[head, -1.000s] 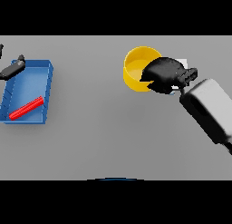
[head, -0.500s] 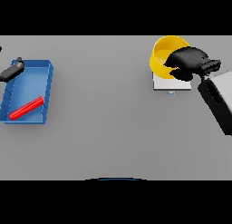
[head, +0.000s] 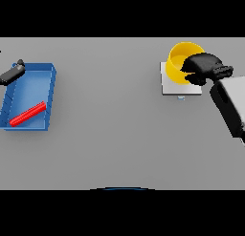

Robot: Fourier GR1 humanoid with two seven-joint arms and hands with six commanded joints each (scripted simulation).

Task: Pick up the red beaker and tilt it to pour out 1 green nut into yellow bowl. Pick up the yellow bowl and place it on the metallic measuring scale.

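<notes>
Since the frame half a second back, yellow bowl [head: 181, 61] reads less tilted and slightly lower against the scale; right hand [head: 203, 68] has shifted little, and blue tray contents are unchanged. Bowl now sits in the upper right of the frame, over the rear part of the metallic measuring scale [head: 178, 87], a pale square plate with a small tab at its front edge. Bowl's lower wall overlaps the plate's back edge; whether it rests fully on the plate or is held just above it cannot be told from this view. Right hand is at the bowl's right rim, dark fingers curled over the rim and gripping it; the white and grey forearm runs from the hand down toward the right edge of the frame. Bowl interior shows plain yellow; any nut inside is not discernible. At the left of the frame, the blue tray [head: 28, 94] lies on the grey table [head: 110, 134], well apart from the scale. A red beaker [head: 27, 113] lies on its side inside the tray, diagonal, toward the front left portion. Left hand [head: 12, 72] shows at the tray's upper left corner, dark, near the frame's left edge; its finger state cannot be told.
</notes>
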